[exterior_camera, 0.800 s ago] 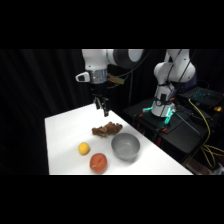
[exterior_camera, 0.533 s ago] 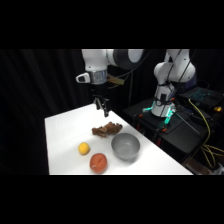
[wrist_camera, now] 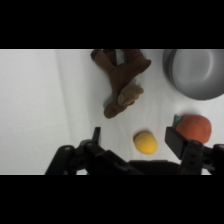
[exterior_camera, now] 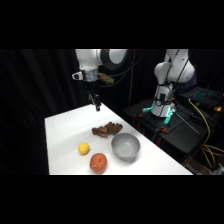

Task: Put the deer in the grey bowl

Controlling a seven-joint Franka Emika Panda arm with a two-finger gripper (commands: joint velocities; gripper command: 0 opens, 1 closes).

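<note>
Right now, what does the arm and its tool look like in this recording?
The arm is glossy white with rounded joint housings and a dark gap between segments; its base is white too, over a teal-lit mount. The tool is black, slim in the side view; in the wrist view it shows black linkage and two dark fingers.

Side view: the white arm (exterior_camera: 100,59) reaches from its base (exterior_camera: 162,102) at the upper right, passes along the picture's top and turns its wrist straight down, so that the gripper (exterior_camera: 96,105) hangs above the table's far part with nothing between its tips. Wrist view: the black linkage (wrist_camera: 100,159) rises from the bottom edge, and the two fingers (wrist_camera: 96,137) stand wide apart, one at left of centre and one at right, both clear of contact.
</note>
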